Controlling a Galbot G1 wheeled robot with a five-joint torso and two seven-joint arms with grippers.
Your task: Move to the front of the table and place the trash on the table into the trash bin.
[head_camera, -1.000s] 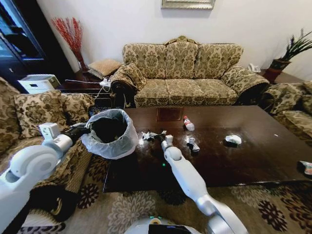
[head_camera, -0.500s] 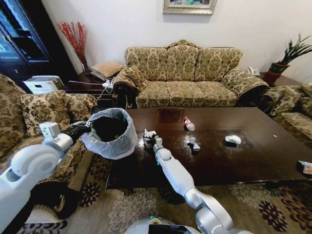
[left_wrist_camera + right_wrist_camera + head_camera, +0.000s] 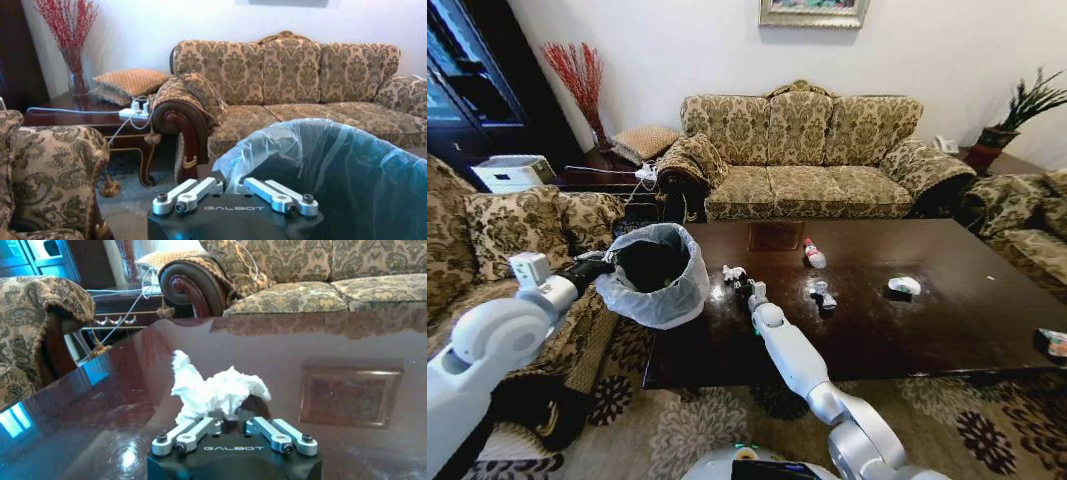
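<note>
Paper scrap, crumpled white [image 3: 215, 390], sits on the desk [image 3: 947, 330] near the desk's corner closest to the trash bin [image 3: 655, 273]. Right claw [image 3: 231, 426] is at the scrap, fingers on either side of its lower part and nearly closed, pinching it; scrap appears to rest on the glossy top. In the head view the right claw [image 3: 745, 287] is just beside the bin-side desk edge, scrap [image 3: 731, 273] at its tip. "GALBOT" is printed on both claw bodies.

Trash bin hangs off the desk's corner, over the armchair [image 3: 512, 230] side, whitish bag folded over its rim. Left claw [image 3: 233, 191] is closed on the bag rim [image 3: 230, 162]; in the head view the left claw [image 3: 599, 265] is at the bin's wall away from the desk.

Farther along the desk from the bin: small bottle [image 3: 813, 254] with a red-white label, text unreadable; crushed wrapper [image 3: 822, 294]; white wrapper [image 3: 904, 286]; colourful packet [image 3: 1055, 344] at the desk's far end. Wall picture's reflection shows near the sofa-side edge.
</note>
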